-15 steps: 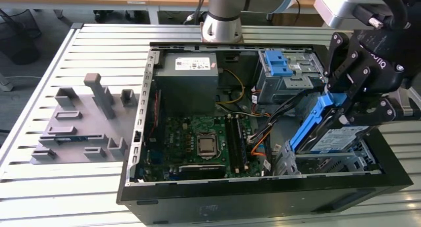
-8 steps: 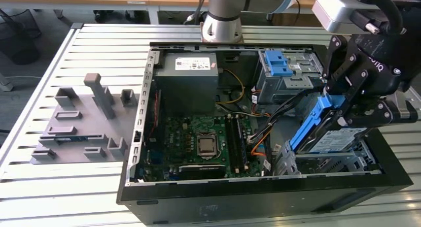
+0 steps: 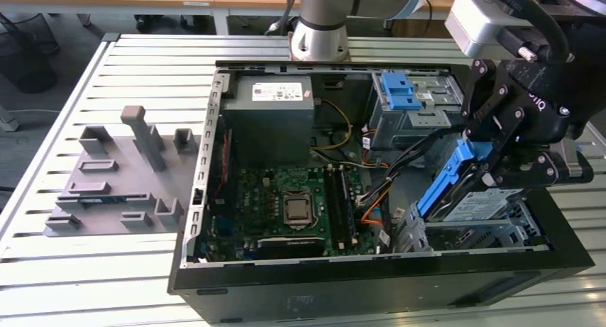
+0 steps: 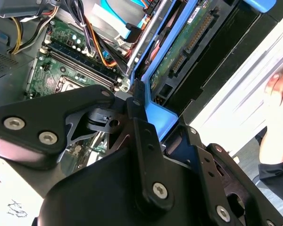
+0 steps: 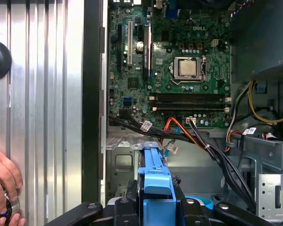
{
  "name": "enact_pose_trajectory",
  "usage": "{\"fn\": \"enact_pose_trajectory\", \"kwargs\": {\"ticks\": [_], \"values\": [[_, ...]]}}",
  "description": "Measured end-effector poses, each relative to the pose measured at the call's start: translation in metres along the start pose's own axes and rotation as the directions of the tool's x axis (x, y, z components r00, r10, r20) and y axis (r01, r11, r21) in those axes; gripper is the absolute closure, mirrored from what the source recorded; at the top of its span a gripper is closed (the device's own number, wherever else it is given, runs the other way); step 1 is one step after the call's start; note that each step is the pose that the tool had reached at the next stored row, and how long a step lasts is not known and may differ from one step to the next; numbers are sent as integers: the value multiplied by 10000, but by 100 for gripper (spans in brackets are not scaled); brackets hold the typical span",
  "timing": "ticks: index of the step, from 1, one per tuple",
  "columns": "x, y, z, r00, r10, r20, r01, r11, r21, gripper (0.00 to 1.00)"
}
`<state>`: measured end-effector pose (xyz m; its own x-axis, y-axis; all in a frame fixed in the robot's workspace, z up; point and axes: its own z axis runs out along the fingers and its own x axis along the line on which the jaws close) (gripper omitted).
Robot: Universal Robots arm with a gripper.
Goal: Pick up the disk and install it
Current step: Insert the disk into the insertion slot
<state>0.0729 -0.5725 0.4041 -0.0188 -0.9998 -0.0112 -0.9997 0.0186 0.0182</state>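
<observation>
Clamped between black fingers [image 5: 193, 212]: silver hard drive in blue plastic carrier frame [image 3: 469, 199], tilted over grey metal drive cage [image 3: 478, 236] inside open black computer case [image 3: 379, 291] on slatted metal desk [image 3: 95, 270].

White printed label on the big grey metal box [image 3: 270, 125] and white-and-blue label on the silver rectangular disk [image 3: 484, 203] in the exterior view, print on both too small to read. First wrist view: white lettering and part codes on the green circuit board [image 5: 146, 70], small white tags [image 5: 146, 125] on the black cables [image 5: 216, 153], tag print illegible. Second wrist view: black handwritten scribble on a white surface [image 4: 14, 207], unreadable.
</observation>
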Motion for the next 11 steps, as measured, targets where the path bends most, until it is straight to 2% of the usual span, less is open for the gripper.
{"fn": "enact_pose_trajectory", "kwargs": {"ticks": [11], "values": [[5, -1, 71, 10000, 4, 0, -4, 10000, 0, 64]]}}
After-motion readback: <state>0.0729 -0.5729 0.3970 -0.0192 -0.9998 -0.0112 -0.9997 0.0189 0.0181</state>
